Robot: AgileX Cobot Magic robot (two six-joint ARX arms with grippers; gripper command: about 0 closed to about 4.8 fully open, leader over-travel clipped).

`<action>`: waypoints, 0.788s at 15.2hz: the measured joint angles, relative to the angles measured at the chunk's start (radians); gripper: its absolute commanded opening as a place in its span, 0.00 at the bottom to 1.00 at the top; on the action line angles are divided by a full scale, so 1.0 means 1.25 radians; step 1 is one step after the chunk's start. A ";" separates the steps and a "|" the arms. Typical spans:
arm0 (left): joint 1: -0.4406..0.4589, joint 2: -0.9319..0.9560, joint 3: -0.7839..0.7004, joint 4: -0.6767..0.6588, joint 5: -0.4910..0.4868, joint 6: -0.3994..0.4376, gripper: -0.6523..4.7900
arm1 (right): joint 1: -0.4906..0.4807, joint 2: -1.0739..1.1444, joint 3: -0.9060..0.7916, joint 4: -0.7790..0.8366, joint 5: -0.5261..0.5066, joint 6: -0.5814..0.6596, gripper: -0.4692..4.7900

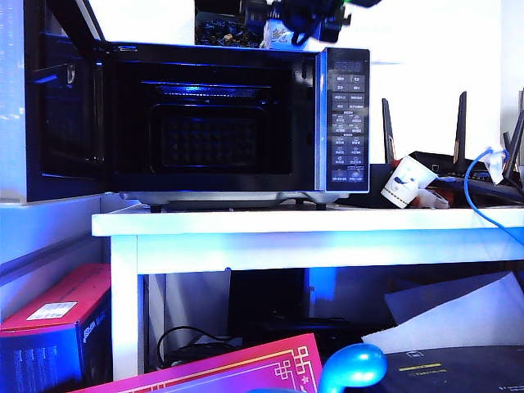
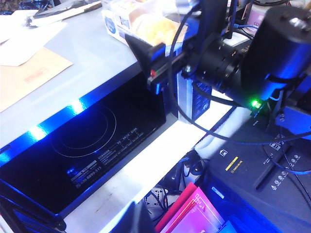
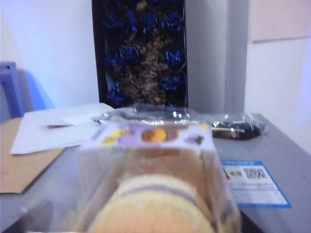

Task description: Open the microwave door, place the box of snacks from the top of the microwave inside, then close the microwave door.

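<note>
1. Two arms are in play, and the microwave (image 1: 237, 119) on the white table (image 1: 327, 223) is the landmark: the microwave door (image 1: 61, 106) hangs swung wide off its left side, the cavity lit and bare.
2. Up on the microwave's roof sits the box of snacks (image 3: 155, 184), clear wrap over yellow cake, and the right gripper (image 1: 282, 16) is right at it, jaws spread wide and starting to close, with nothing held yet.
3. Risk now, as a judgement: the right gripper may shove the light box backward across the roof toward the dark box with blue contents (image 3: 141, 53) instead of straddling it; a soft wrapper could also crumple or slip once squeezed.
4. Second risk: lifting off the roof and down into the cavity, the box could clip the microwave's top front edge.
5. From the exterior view the box is nearly hidden behind the arm; the right wrist view fills with it, though blurred.
6. Only the left wrist view looks down onto the open door's glass and the box (image 2: 146, 24) beyond it; the left gripper's own jaws are not clearly shown, but they are shut on nothing.
</note>
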 measured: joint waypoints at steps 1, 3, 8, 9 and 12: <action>0.000 0.000 0.000 0.000 0.000 0.000 0.11 | 0.000 0.003 0.000 -0.003 0.000 0.000 1.00; 0.000 0.000 0.000 -0.003 0.000 0.000 0.11 | 0.000 0.010 0.000 -0.010 0.000 0.003 1.00; 0.000 0.000 0.000 -0.009 0.000 0.000 0.11 | 0.000 0.010 0.000 -0.012 0.000 0.005 0.75; 0.000 0.000 0.000 -0.009 0.000 0.000 0.11 | -0.001 0.010 0.000 -0.012 0.001 0.005 0.61; 0.000 0.000 0.000 -0.009 0.000 0.000 0.11 | -0.001 0.010 0.001 -0.005 -0.002 0.005 0.49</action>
